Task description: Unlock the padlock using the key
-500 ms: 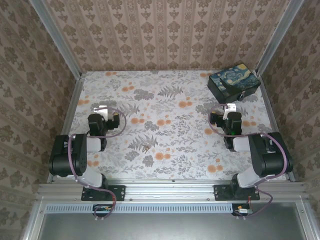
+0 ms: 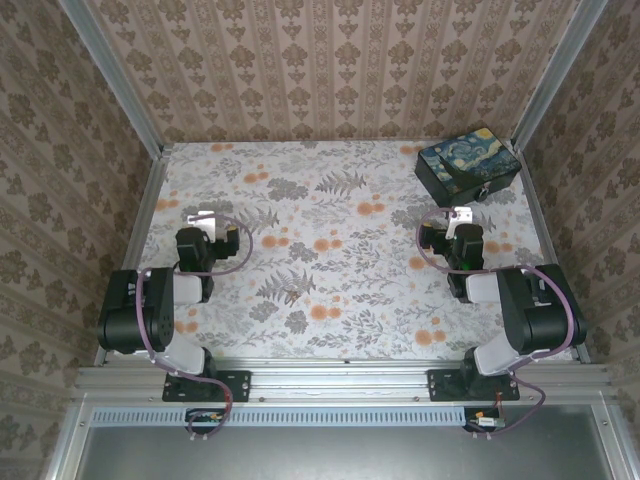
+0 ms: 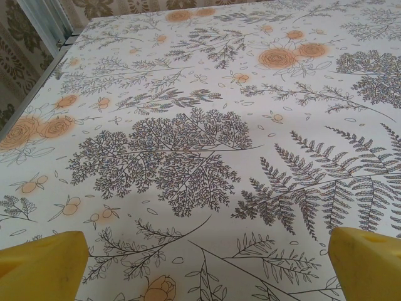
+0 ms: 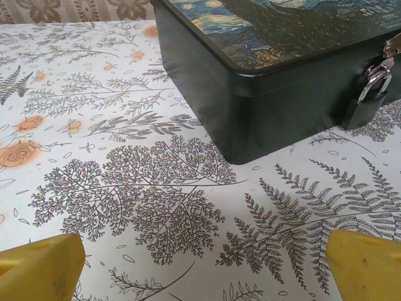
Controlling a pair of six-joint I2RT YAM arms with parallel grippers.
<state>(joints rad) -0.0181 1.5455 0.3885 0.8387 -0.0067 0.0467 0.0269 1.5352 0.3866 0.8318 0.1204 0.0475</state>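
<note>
1. The table is the biggest thing here, and its flowered middle between the two arms gives plenty of free room. The trouble is at the edges: the aluminium rails and the papered walls close in on three sides. A wide elbow swing on the right could strike them.
2. The box sits in the far right corner, near the right rail and the back wall. A careless push could slide or turn it. That would carry the lock face away from the arm, with little space behind for reaching round.
3. The right gripper has its fingers spread wide and holds nothing. It is low over the cloth just short of the box's near corner. A straight advance would probably hit that corner before reaching the lock.
4. The left gripper is also wide apart and empty. It hangs over bare cloth on the left, well apart from the box, so helping means crossing the open middle.
5. The padlock, a dark body with a silver shackle, hangs from the hasp on the box's side. Its base is at or near the cloth. Hanging loose, it would likely swing away from a key unless it is steadied.
6. I cannot tell where the key lies.
</note>
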